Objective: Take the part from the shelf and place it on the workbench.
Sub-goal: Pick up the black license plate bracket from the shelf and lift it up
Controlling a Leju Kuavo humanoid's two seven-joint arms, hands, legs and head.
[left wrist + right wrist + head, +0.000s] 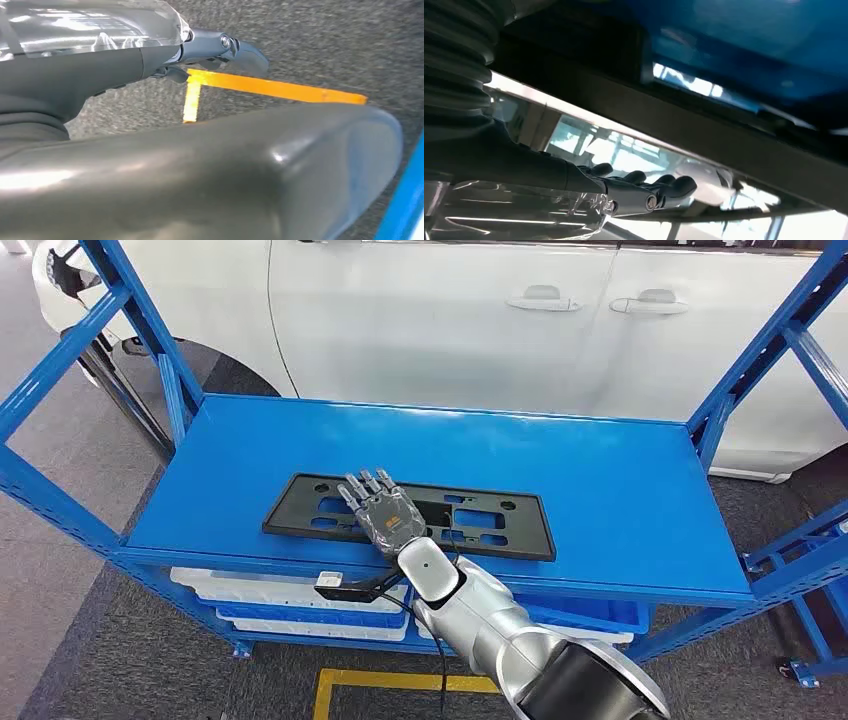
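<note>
One black part (400, 515), a long flat frame with rectangular cut-outs, lies flat on the top board of the blue shelf (600, 490), nearer the front edge than the back and slightly left of the middle. The right hand (383, 510) lies over the middle of the part, palm down, its fingers stretched forward and slightly apart; whether they touch or grip the part cannot be told from the head view. In the right wrist view the dark fingers (664, 186) reach out side by side, uncurled, close beside the dark underside of the part (589, 65), and no grasp can be made out there. The silver right arm (480, 615) comes up from the lower edge of the head view, crossing the front of the shelf. Below the top board sit blue and white trays (290, 602). Behind the shelf stands a white car (450, 320) with two door handles. The left hand (220, 47) hangs over grey carpet floor (325, 45) marked with yellow tape (270, 87); its fingers are stretched out, holding nothing.
</note>
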